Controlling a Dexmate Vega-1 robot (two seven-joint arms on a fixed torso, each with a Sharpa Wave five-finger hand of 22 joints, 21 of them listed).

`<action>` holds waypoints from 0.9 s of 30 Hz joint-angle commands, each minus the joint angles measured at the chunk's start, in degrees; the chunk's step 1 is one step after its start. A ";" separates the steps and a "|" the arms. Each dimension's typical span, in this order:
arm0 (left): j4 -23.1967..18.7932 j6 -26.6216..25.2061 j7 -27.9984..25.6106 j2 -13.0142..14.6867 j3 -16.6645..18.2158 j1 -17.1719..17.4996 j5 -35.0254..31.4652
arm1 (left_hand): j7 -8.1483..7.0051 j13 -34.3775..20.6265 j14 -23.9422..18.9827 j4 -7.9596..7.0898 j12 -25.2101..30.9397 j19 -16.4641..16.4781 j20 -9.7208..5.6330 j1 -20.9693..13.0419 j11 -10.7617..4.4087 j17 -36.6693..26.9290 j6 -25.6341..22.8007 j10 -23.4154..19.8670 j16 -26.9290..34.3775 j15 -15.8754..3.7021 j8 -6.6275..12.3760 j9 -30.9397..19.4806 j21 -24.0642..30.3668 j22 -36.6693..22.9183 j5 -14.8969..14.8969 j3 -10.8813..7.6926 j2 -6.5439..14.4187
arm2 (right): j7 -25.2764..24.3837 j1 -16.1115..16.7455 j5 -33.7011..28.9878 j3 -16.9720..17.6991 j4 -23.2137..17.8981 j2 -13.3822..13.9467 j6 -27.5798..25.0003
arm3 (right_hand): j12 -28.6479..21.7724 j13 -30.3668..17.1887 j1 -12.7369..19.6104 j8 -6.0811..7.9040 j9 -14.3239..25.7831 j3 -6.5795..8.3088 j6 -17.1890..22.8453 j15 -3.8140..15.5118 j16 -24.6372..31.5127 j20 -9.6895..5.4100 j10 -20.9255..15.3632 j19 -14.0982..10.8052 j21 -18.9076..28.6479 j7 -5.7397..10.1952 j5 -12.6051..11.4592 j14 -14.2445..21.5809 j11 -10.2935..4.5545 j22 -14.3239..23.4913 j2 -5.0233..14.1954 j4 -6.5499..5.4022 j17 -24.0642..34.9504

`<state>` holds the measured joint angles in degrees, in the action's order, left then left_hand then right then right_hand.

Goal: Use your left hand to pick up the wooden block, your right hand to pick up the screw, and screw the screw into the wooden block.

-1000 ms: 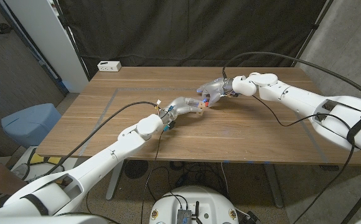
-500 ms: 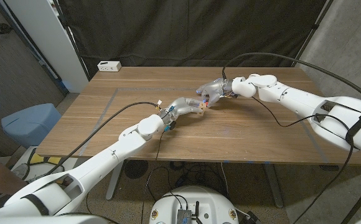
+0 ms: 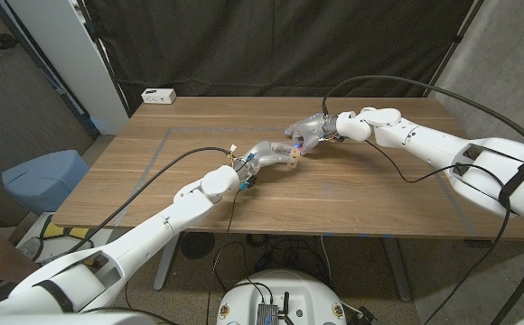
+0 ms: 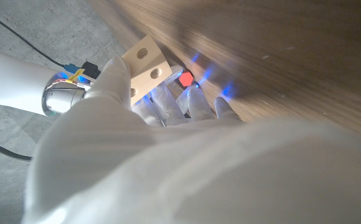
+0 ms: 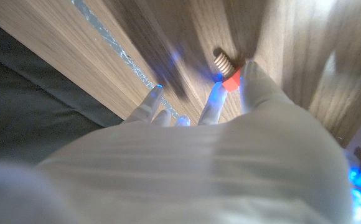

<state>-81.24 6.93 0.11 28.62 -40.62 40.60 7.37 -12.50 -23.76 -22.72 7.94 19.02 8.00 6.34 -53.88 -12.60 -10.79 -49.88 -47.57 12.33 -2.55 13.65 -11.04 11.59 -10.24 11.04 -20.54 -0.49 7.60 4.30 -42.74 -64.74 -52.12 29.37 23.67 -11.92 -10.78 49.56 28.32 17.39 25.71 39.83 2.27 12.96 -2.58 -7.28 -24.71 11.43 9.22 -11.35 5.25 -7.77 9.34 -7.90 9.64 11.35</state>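
The fingers of the left hand (image 4: 137, 134) are curled around the wooden block (image 4: 146, 65), with the thumb on one side and the other fingers under it, so the block is held well above the table (image 3: 361, 194). In the left wrist view three round holes are visible on the block's faces, and all look empty. In the head view the same hand (image 3: 264, 159) sits near the middle of the table, and the block (image 3: 291, 157) shows as a small pale piece at its tip.

A little farther, the right hand (image 3: 304, 134) comes very close to the left one; in the head view the two hands seem almost touching. In the right wrist view, the right hand (image 5: 230, 162) pinches the screw (image 5: 225, 67) between the thumb and one finger at its red head, and the ribbed wooden shaft points away from the palm. The other fingers are spread and hold nothing.

My judgement of progress: both picking steps are done, since each hand has its own thing. The screwing is not yet done. The shaft stands free against the table surface and I cannot see it inside a hole. What is left is to align the tip with one hole, push it in, and turn.
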 commanded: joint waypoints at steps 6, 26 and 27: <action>1.09 0.43 0.48 -0.62 -0.39 -0.68 -0.03 | 0.34 -0.37 -0.57 -0.18 -0.31 -0.03 -0.01 -0.19 0.03 -0.18 -1.49 -0.27 -0.10 -4.25 0.27 -0.21 0.19 -0.33 0.32 -0.02 0.90 | -0.82 -0.46 0.49 -0.48 1.05 -0.38 0.16 | -0.38 -0.09 1.20 1.39 0.57 0.66 1.94 3.47 0.28 -4.68 -1.65 -1.69 0.02 -0.55 0.25 1.60 -0.20 0.06 0.13 -0.20 0.22; 1.66 0.69 0.84 -0.83 -0.61 -0.85 0.08 | 0.51 -0.50 -0.72 -0.12 -0.60 -0.05 -0.08 -0.02 0.05 -0.15 -1.68 -0.30 -0.09 -4.25 0.19 -0.22 0.21 -0.34 0.39 0.18 1.15 | -1.84 -0.28 1.33 -0.60 2.00 -0.59 0.19 | -0.53 -0.08 2.14 3.64 1.51 1.10 4.37 4.63 0.46 -5.81 -4.15 -4.48 0.19 -1.58 0.30 3.92 -0.39 0.04 0.46 -0.22 0.34; 1.72 0.76 0.83 -0.86 -0.61 -0.86 0.07 | 0.53 -0.50 -0.72 -0.12 -0.61 -0.05 -0.10 -0.01 0.05 -0.15 -1.68 -0.30 -0.10 -4.21 0.18 -0.22 0.20 -0.34 0.40 0.18 1.16 | -1.83 -0.21 1.40 -0.54 1.88 -0.53 0.07 | -0.52 -0.08 2.16 3.67 1.53 1.10 4.35 4.64 0.48 -5.82 -4.18 -4.56 0.19 -1.64 0.31 4.00 -0.39 0.04 0.45 -0.22 0.35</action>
<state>-79.96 7.42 0.77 27.96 -41.09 39.86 7.34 -12.50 -24.07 -22.92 8.13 18.59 8.00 6.34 -53.74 -12.58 -10.79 -49.88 -47.54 12.33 -2.35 13.46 -11.06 11.59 -10.25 10.99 -20.35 0.27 6.19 3.85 -41.93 -65.31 -50.41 28.81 23.94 -11.92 -10.78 51.07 31.55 18.71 26.42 43.61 2.27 12.96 -2.76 -10.76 -28.38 11.45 7.48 -11.35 8.51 -8.39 9.35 -7.30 9.41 11.61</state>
